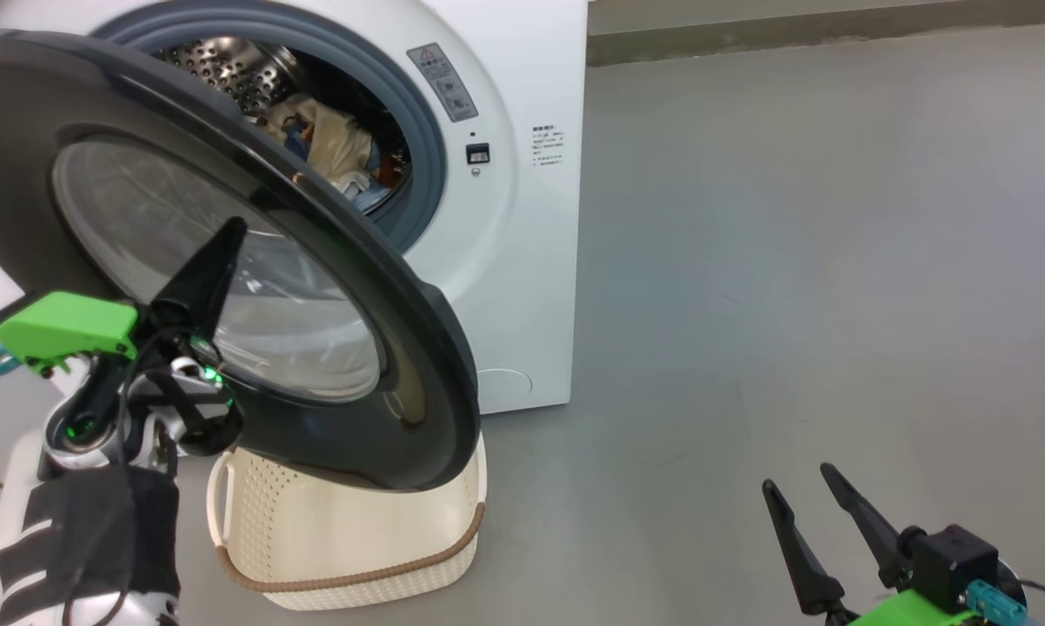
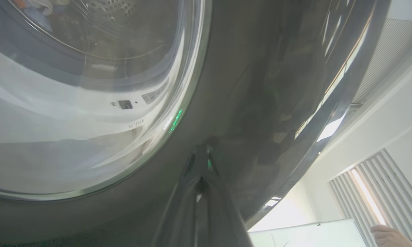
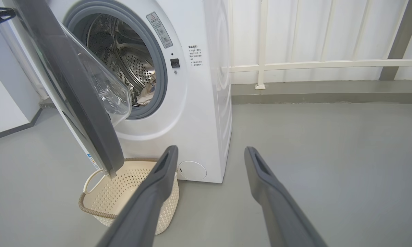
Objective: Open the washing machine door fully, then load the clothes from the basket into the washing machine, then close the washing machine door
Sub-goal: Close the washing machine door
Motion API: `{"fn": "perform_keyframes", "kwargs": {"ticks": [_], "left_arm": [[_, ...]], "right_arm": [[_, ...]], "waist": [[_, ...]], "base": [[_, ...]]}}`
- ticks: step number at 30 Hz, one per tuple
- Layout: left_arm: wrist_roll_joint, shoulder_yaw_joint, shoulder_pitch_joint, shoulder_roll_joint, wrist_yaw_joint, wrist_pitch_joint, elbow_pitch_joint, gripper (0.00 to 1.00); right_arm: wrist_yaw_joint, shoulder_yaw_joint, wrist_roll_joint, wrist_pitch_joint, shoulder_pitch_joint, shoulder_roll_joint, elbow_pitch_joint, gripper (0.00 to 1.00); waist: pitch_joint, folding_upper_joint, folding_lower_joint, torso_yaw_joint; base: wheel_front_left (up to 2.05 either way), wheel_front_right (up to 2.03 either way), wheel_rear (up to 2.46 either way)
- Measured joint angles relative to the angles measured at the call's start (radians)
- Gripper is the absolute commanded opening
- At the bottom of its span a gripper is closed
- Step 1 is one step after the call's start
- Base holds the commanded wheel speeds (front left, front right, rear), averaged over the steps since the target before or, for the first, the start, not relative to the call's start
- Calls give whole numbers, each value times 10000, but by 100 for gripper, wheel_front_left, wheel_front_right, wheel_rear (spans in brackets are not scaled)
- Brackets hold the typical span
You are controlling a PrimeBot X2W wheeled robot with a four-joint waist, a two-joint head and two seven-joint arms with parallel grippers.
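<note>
**One relation governs: left fingers on the door's outer face**

Closing appeared to be the step in hand. The light blue and cream-white clothes lay inside the perforated steel drum of the big white front-loading washing machine. The small cream perforated basket with a brown woven rim showed no cloth in its visible part.

The large round door with a glossy black rim and bulging glass window stood partly open, between the left gripper and the opening. That gripper's fingers were pressed together, holding nothing, their tips at the door's outer face beside the glass. The opening lay straight beyond it, so a push forward was judged sufficient.

The right gripper was spread wide and empty, well apart to the right.
</note>
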Motion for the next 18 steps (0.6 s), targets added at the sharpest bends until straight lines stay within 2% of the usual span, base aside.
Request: {"fn": "perform_keyframes", "kwargs": {"ticks": [5, 6, 7, 9, 10, 11, 12, 13, 18], "left_arm": [[736, -186, 714, 50, -178, -700, -880, 2], [974, -293, 959, 77, -178, -899, -1074, 12], [1331, -407, 1219, 109, -194, -1133, -1294, 28], [2021, -685, 1730, 244, -240, -1626, -1776, 49], [2451, -909, 1988, 362, -251, -1841, -2048, 64], [2951, -1150, 2252, 499, -259, -2073, -2316, 85], [3423, -1375, 2523, 617, -263, -2339, -2529, 96], [3848, -1582, 2784, 708, -263, -2591, -2709, 100], [5536, -2771, 4056, 1114, -291, -3837, -3463, 100]], "right_arm": [[0, -157, 0, 0, 327, 58, -25, 100], [0, -192, 0, 0, 349, 61, -23, 100], [0, -222, 0, 0, 347, 63, -35, 100], [0, -263, 0, 0, 347, 65, -61, 100], [0, -276, 0, 0, 347, 65, -69, 100], [0, -295, 0, 0, 347, 67, -79, 100], [0, -314, 0, 0, 348, 69, -88, 100], [0, -337, -2, 0, 350, 73, -104, 100], [0, -522, -13, 0, 398, 111, -155, 100]], "waist": [[-30, 0, 0, 155], [-31, 0, 0, 188], [-31, 0, 0, 219], [-30, 0, 0, 274], [-31, 0, 0, 300], [-32, 0, 0, 324], [-31, 0, 0, 348], [-30, 0, 0, 372], [-22, 0, 0, 461]], "base": [[0, 0, 0], [0, 0, 0], [0, 0, 0], [0, 0, 0], [0, 0, 0], [0, 0, 0], [0, 0, 0], [0, 0, 0], [0, 0, 0]]}}
